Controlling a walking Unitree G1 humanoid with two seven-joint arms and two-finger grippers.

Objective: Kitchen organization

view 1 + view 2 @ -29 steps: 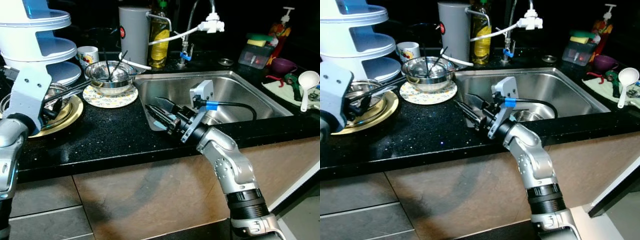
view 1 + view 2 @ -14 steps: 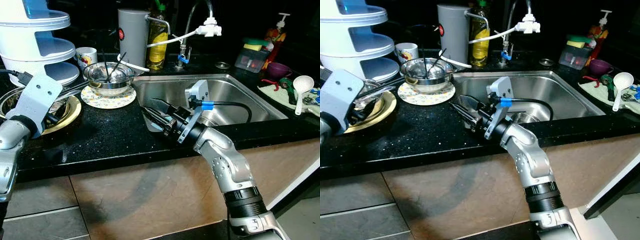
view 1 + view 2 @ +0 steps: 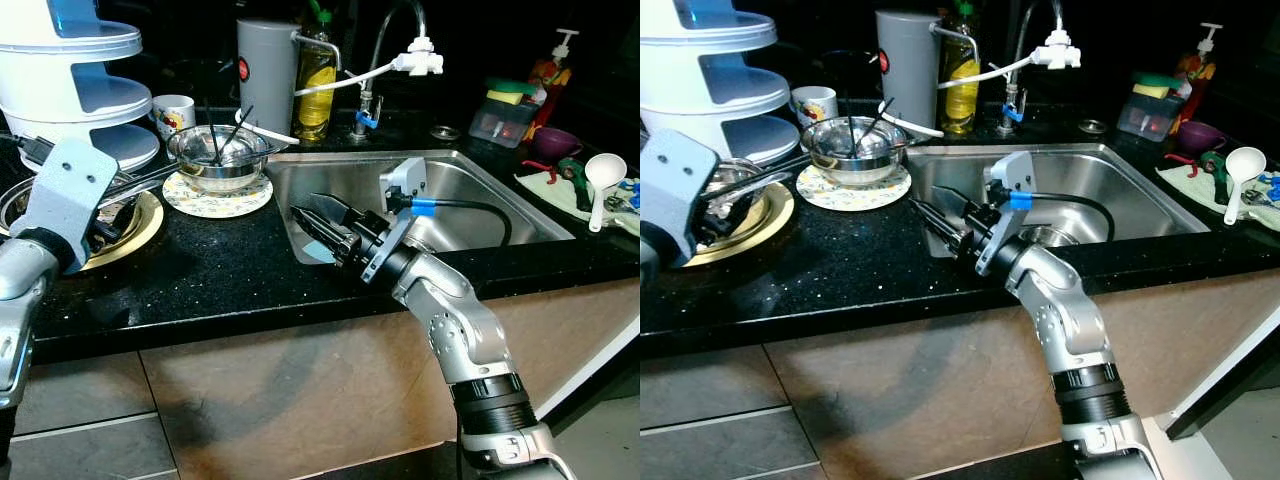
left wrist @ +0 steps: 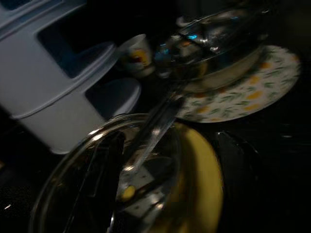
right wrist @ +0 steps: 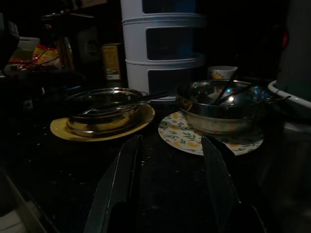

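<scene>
My right claw (image 3: 318,222), fingers apart and empty at the sink's near-left corner, points left toward the steel bowl (image 3: 218,153) on the floral plate, far-left on the table.

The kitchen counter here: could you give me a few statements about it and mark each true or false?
1. The right pincer is open at the sink's left edge. True.
2. The steel bowl sits on a floral plate. True.
3. The white ladle lies inside the sink. False: it rests on the counter right of it.
4. The yellow plate is bare. False: a glass bowl sits on it.
</scene>
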